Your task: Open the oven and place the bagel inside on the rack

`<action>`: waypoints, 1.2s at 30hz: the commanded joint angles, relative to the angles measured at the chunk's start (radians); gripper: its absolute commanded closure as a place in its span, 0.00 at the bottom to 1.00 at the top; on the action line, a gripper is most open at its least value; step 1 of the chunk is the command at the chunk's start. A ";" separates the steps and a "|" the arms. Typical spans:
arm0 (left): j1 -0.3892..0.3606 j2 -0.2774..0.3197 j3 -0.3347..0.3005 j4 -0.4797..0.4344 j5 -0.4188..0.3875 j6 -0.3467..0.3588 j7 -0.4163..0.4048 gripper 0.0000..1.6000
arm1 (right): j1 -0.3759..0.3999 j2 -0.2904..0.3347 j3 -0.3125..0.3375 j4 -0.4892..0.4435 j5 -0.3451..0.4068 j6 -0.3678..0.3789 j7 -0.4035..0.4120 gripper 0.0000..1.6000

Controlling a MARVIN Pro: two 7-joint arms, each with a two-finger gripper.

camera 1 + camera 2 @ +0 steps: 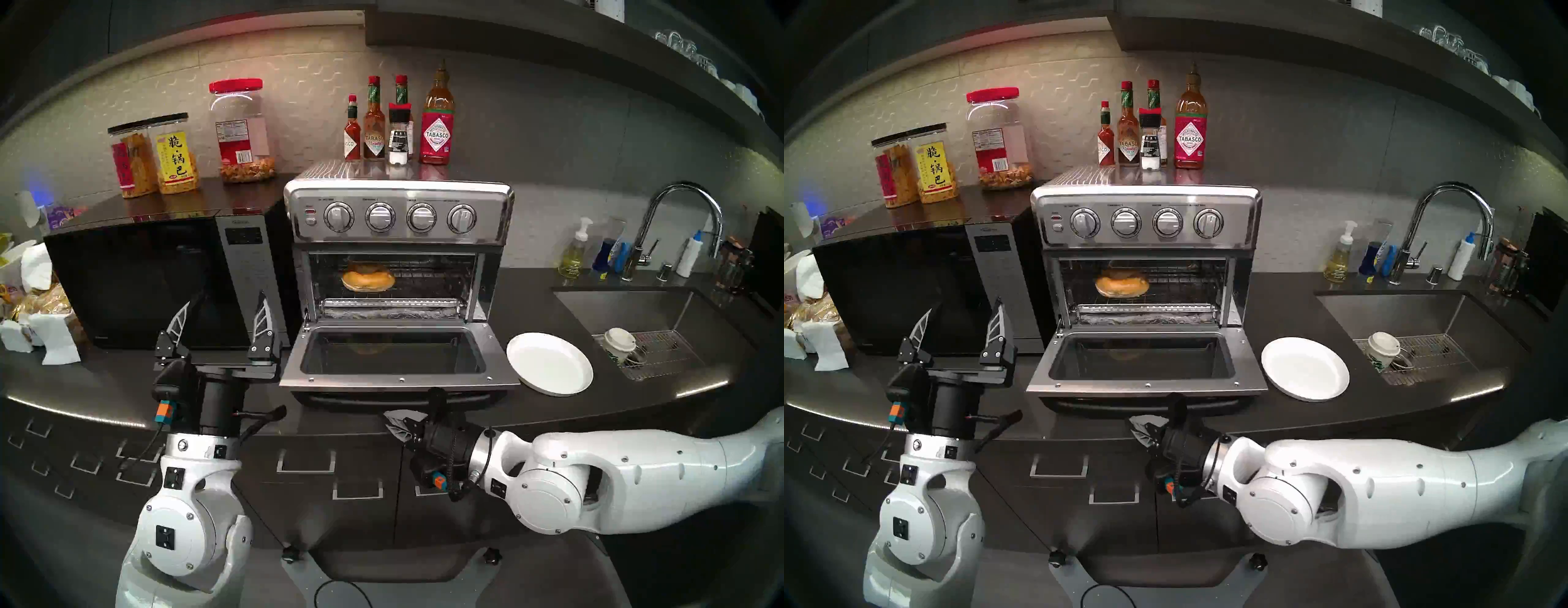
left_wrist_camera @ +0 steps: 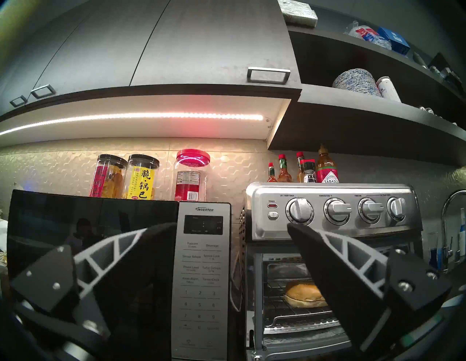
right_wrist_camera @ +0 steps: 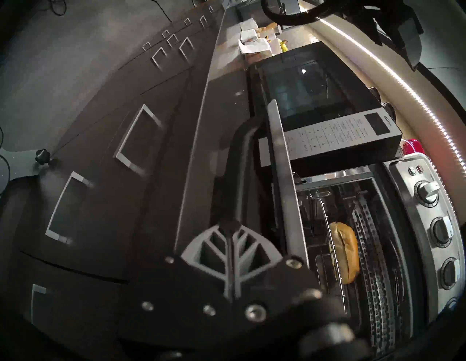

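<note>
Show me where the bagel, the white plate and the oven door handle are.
bagel (image 1: 368, 280): head left view, on its top crust.
white plate (image 1: 549, 363): head left view, on its flat middle.
oven door handle (image 3: 238, 174): right wrist view, on the dark bar's middle.

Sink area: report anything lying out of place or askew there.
A white-lidded paper cup stands upright on the wire grid in the sink. The soap bottle and the other bottles by the faucet stand upright. Nothing looks spilled.
</note>
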 commanded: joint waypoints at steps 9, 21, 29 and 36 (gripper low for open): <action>0.002 0.001 0.000 -0.024 0.001 -0.001 -0.001 0.00 | -0.011 -0.057 0.035 0.058 0.036 -0.032 -0.084 1.00; 0.002 0.001 0.000 -0.024 0.001 -0.001 -0.001 0.00 | 0.007 -0.038 0.064 0.051 0.068 -0.059 -0.085 1.00; 0.002 0.001 0.000 -0.024 0.001 -0.002 -0.001 0.00 | 0.022 -0.041 0.083 0.053 0.088 -0.064 -0.074 1.00; 0.002 0.001 0.000 -0.024 0.001 -0.001 -0.001 0.00 | 0.026 -0.043 0.094 0.056 0.107 -0.073 -0.065 1.00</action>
